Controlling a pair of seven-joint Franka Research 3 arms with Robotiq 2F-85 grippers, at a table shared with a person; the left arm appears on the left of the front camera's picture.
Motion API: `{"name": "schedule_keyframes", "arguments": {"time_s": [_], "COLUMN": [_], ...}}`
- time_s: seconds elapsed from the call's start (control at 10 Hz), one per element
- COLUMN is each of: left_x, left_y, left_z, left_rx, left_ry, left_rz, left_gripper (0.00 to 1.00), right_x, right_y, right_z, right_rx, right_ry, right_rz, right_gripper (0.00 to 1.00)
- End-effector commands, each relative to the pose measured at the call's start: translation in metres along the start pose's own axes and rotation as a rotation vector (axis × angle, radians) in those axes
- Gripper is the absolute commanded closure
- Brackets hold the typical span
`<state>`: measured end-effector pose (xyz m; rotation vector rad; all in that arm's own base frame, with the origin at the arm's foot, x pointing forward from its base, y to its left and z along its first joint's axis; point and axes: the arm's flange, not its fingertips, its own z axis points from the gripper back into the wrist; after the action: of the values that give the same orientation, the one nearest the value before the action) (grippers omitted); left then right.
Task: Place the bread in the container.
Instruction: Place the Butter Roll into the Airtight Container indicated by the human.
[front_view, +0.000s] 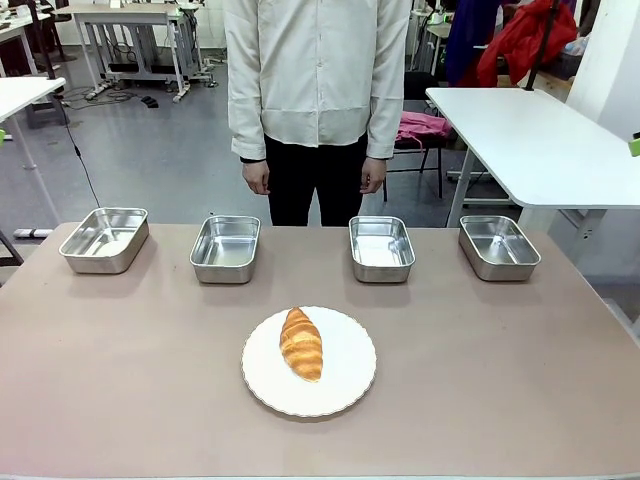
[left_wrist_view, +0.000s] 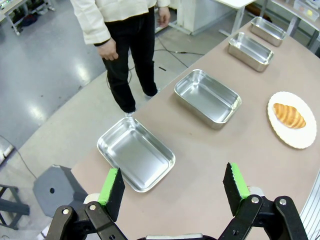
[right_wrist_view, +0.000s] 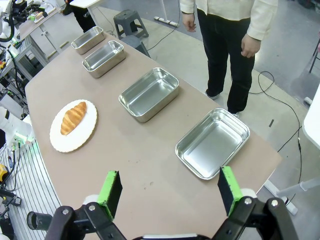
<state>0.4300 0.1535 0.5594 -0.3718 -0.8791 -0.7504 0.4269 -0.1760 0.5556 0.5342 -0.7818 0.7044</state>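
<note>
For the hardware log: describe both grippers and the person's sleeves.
The left gripper and the right gripper look alike: black linked two-finger frames with silver pivot bolts and bright green pads. The person's sleeves are long, loose and cream, part of a buttoned shirt.

Floor (front_view: 170, 150) is glossy grey, with overhead light glaring off it in patches. Worktable top (front_view: 120, 380) is matte brown. A white table (front_view: 530, 140) stands off to the robot's right, another white one (front_view: 22, 95) is at the left edge, and a metal-framed bench (front_view: 130, 18) sits further back. There's a pink cloth (front_view: 424, 126) by the right table and a red garment (front_view: 525, 40) behind it. Black cable (left_wrist_view: 182, 52) lies loose on the floor. A grey stool (left_wrist_view: 55, 190) sits at the worktable's left end.
</note>
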Motion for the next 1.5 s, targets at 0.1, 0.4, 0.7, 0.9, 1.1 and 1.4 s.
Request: {"name": "schedule_keyframes", "arguments": {"time_s": [0.1, 0.4, 0.7, 0.9, 1.1, 1.4], "left_x": [-0.0001, -0.0001, -0.0001, -0.0001, -0.0001, -0.0001], "left_y": [0.0007, 0.0007, 0.0007, 0.0007, 0.0007, 0.0007], "left_z": [0.0034, 0.0034, 0.0034, 0.0034, 0.0034, 0.0034], "left_rx": [-0.009, -0.009, -0.009, -0.009, -0.009, -0.009], "left_ry": [-0.016, -0.016, -0.016, -0.016, -0.016, -0.016], "left_rz": [-0.003, -0.003, -0.003, -0.003, -0.003, -0.003], "left_gripper": [0.00, 0.00, 0.00, 0.00, 0.00, 0.00], "right_x": [0.0018, 0.0018, 0.0018, 0.0018, 0.0018, 0.0018], "right_y": [0.0015, 0.0015, 0.0015, 0.0015, 0.0015, 0.0015], "right_z": [0.0013, 0.0013, 0.0013, 0.0013, 0.0013, 0.0013], "right_rx": [0.007, 0.007, 0.007, 0.007, 0.007, 0.007], "right_ry": [-0.015, -0.015, -0.015, -0.015, -0.015, -0.015], "right_rz": [0.007, 0.007, 0.007, 0.007, 0.007, 0.007], "right_gripper": [0.00, 0.00, 0.00, 0.00, 0.00, 0.00]}}
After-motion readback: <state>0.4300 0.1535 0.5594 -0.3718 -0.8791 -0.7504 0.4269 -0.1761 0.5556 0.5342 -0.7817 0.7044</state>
